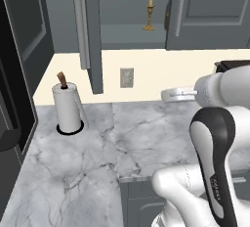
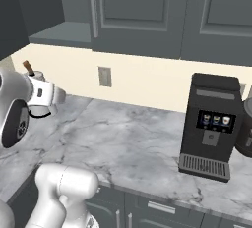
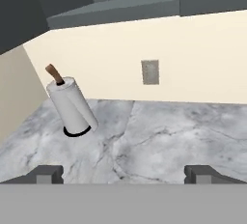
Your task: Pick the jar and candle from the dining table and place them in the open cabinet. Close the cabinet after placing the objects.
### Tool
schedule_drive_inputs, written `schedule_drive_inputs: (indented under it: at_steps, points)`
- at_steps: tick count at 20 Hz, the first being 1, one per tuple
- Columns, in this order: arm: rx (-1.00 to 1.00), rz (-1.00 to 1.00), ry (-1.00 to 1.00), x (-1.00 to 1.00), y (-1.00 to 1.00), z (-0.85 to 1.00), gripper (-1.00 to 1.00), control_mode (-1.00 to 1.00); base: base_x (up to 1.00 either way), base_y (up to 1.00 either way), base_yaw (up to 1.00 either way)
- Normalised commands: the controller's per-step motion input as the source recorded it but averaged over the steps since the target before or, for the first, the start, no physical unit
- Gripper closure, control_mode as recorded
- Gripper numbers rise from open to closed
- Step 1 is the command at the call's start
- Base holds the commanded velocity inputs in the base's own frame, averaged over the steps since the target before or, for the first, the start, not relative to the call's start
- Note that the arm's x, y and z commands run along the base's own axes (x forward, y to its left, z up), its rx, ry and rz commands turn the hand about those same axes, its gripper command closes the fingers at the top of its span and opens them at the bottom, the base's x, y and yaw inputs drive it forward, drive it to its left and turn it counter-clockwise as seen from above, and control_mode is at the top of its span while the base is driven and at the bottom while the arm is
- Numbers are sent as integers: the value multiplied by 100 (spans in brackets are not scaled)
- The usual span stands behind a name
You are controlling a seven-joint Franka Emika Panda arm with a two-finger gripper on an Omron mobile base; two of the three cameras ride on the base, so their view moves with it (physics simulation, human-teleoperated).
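1. The fingers (image 3: pixel 124 174) were seen spread fully apart at the bottom of the hand view, with nothing held between them.
2. The candle (image 1: pixel 150 11) was found standing upright on the shelf of the open cabinet (image 1: pixel 132 30), at the upper middle of the left base view; its brass foot showed at the top edge of the hand view. The jar could not be made out in any view, so its place could not be told.
3. It was judged that the cabinet might be shut before the jar was stored, if the jar were left behind on the dining table.
4. It was judged that the slim candle could be toppled by a careless push on the door (image 1: pixel 90 30), hanging ajar at the upper left.
5. The paper towel roll (image 1: pixel 67 107) could be knocked by a wide arm swing.
6. The surface (image 1: pixel 97 162) was a smooth, grey-veined marble slab; the roll was a soft white cylinder on a dark round base with a brown peg; the cabinet was matte, dark and panelled.
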Motion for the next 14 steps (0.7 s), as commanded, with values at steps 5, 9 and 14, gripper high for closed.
schedule_drive_inputs:
  at_steps: [5, 9, 14]
  points:
    - [-16, 2, -2, -22, 25, 3, -100, -100, 0, 0, 0]
    - [-16, 4, -11, -42, 15, 12, -100, -100, 0, 0, 0]
    - [-16, 7, -13, -45, 20, 11, -100, -100, 0, 0, 0]
